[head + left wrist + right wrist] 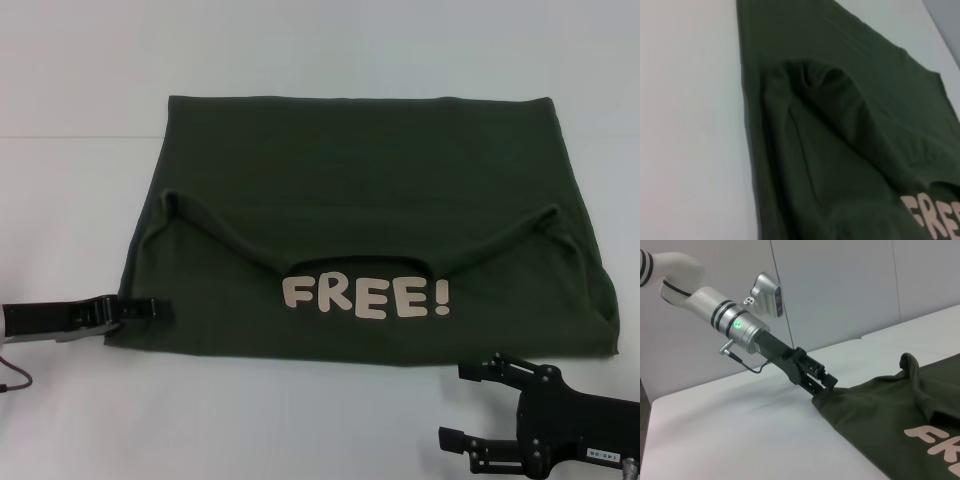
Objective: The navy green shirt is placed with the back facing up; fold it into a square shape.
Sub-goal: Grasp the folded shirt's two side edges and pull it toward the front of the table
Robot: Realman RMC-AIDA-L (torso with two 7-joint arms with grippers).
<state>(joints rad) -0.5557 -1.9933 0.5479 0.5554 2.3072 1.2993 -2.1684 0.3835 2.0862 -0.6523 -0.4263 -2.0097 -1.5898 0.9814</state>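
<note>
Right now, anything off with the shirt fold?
Yes: the dark olive-green cotton shirt is folded unevenly. Its edges flare toward the near side, cream "FREE!" lettering shows, and the left gripper pinches the near-left corner.

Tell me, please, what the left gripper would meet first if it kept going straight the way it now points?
The left gripper points toward the robot's right, already at the near left corner of the navy green shirt. Going on, it would likely push straight into that shirt's folded edge.
</note>
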